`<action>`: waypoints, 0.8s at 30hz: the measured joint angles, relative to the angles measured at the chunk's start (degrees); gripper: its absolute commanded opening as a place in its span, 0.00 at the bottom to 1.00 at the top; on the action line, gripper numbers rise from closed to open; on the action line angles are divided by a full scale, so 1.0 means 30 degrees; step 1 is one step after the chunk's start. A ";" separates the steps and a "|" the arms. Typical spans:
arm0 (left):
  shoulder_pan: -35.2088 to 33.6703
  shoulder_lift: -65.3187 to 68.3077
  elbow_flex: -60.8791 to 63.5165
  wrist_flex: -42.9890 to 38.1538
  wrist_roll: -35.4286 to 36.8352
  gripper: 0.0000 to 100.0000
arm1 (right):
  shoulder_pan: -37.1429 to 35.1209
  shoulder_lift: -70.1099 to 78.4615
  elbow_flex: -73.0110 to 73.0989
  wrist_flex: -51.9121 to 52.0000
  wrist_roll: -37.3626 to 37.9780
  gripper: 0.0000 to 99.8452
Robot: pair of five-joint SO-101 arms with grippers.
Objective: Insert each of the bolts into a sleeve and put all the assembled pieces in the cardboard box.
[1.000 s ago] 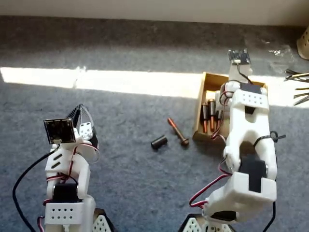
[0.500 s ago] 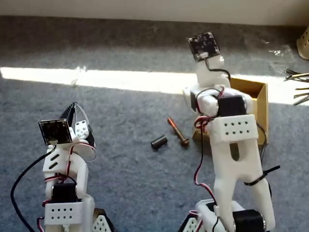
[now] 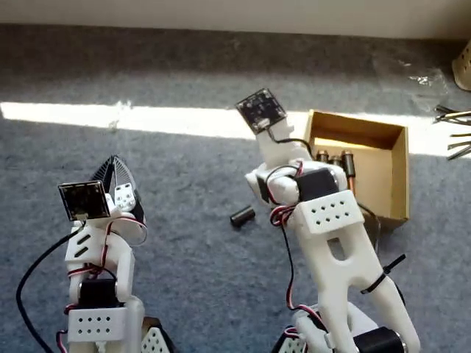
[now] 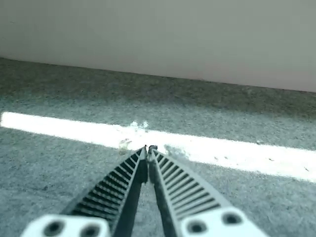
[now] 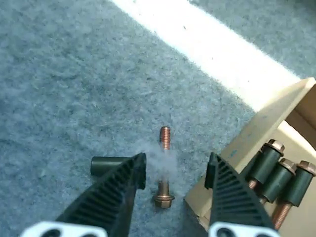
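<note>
Bolt (image 5: 164,168) lay loose on carpet (image 5: 59,74), sleeve (image 5: 106,165) just beside it. Cardboard box (image 3: 397,176) was near, four assembled pieces (image 5: 276,165) inside. Right gripper (image 5: 176,165) was open, straddling bolt; right arm (image 3: 331,220) blocked bolt from above. Left gripper (image 4: 148,149) was closed, well apart. Right arm had swung off box.

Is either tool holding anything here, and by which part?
Nothing is held. The left tool is shut and empty; the right tool is open, the copper-coloured metal bolt lying loose beyond it.
</note>
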 measured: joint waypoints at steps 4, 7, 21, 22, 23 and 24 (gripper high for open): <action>0.0000 0.0000 0.0000 0.0000 0.0000 0.03 | -0.0908 0.0000 0.1172 -0.0029 0.2315 0.18; 0.0000 0.0000 0.0000 0.0000 0.0000 0.03 | -0.1377 0.0000 0.1817 -0.0293 0.4308 0.18; 0.0000 0.0000 0.0000 0.0000 0.0000 0.03 | -0.1524 -0.0059 0.5363 -0.2403 1.4505 0.18; 0.0000 0.0000 0.0000 0.0000 0.0000 0.03 | -0.1524 -0.0059 0.5363 -0.2403 1.4916 0.18; 0.0000 0.0000 0.0000 0.0000 0.0000 0.03 | -0.1582 -0.0059 0.5421 -0.2403 1.5297 0.18; 0.0000 0.0000 0.0000 0.0000 0.0000 0.03 | -0.1700 -0.0059 0.5480 -0.2403 1.5648 0.18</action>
